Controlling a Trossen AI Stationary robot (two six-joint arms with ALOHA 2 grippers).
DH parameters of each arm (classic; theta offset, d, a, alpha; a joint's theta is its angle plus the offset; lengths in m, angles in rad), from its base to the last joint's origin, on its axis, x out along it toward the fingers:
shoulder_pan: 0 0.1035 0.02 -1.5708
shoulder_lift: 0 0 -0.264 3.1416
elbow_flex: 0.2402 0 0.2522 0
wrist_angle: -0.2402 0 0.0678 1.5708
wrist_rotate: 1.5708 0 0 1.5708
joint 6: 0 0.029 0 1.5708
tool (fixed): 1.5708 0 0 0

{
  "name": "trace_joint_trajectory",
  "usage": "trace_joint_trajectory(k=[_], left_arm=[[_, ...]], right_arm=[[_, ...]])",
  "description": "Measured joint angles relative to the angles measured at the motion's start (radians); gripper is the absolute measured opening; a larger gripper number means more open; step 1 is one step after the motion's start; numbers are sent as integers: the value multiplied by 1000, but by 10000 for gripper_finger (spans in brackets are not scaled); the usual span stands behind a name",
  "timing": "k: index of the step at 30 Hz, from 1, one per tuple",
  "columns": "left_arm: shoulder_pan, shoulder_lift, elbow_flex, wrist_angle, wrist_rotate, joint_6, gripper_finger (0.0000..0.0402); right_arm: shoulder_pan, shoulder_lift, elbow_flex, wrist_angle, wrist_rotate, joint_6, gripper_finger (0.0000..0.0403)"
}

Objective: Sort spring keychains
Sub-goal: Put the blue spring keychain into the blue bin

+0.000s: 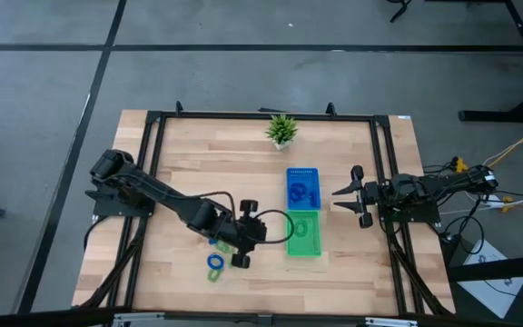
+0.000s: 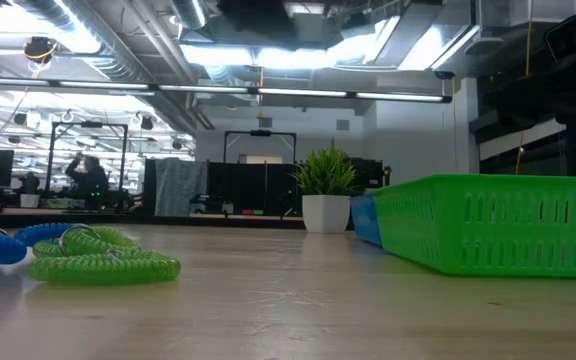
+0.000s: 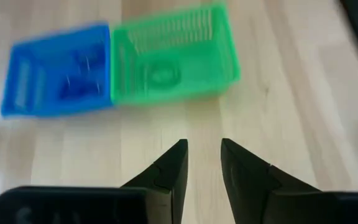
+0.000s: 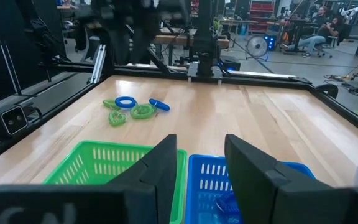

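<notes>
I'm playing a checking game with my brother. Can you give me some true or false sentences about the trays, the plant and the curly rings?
1. The green tray sits right next to the blue tray. True.
2. The blue tray is empty. False: blue spring keychains lie in it.
3. A small potted plant stands near the table's far edge. True.
4. All the keychains are already in trays. False: some loose keychains lie on the table.
5. The left gripper holds a ring. False: nothing sits between its fingers.

Grey floor (image 1: pixel 243 73) with dark seams; bright ceiling lights (image 2: pixel 298 50); possibly workbenches (image 2: pixel 58 205) behind.
</notes>
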Motion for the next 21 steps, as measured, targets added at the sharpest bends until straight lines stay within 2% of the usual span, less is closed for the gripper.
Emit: trace_joint_trajectory(k=[7,11,13,21], left_arm=[[-5,7,0,-289,9,-171,90],[-23,10,0,-410,101,-243,93],[-28,17,-1,-444,140,-280,92],[-63,29,-1,-484,172,-374,107]], right_arm=[[0,0,0,0,0,0,136],[0,0,0,0,0,0,136],[0,0,0,0,0,0,136],[0,0,0,0,0,0,136]])
